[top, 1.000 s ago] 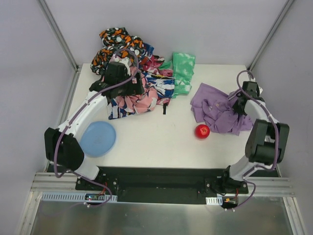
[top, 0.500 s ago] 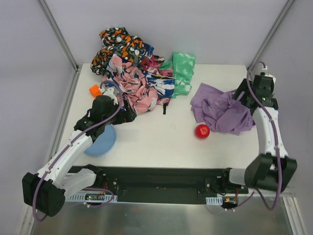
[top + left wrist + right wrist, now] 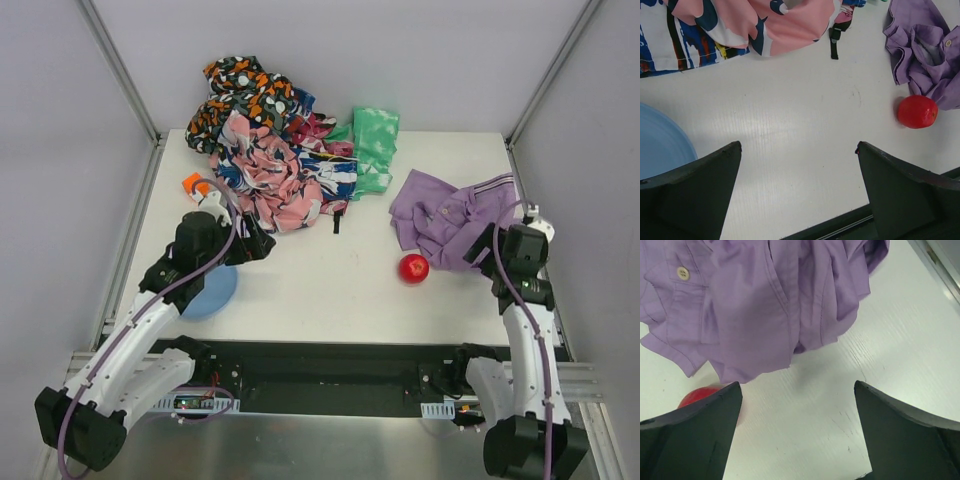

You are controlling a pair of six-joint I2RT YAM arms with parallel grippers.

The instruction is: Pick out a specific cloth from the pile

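Right pincer (image 3: 797, 386) gaping wide, empty, hovering just beside near edge of cloth (image 3: 450, 222), which is lying on worktop (image 3: 330, 290), right side, apart from pile (image 3: 270, 160). Left pincer (image 3: 798, 146) also gaping wide, empty.

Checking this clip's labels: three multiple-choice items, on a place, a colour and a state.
1. Where is the cloth relative to the pile? A atop it; B apart, to its right; C under it.
2. What colour is the ball beside the cloth? A red; B green; C blue.
3. How is the right end effector? A shut on the cloth; B open, holding nothing; C shut on the ball.
Answers: 1 B, a gap separates them; 2 A, plainly red; 3 B, jaws wide, nothing between.
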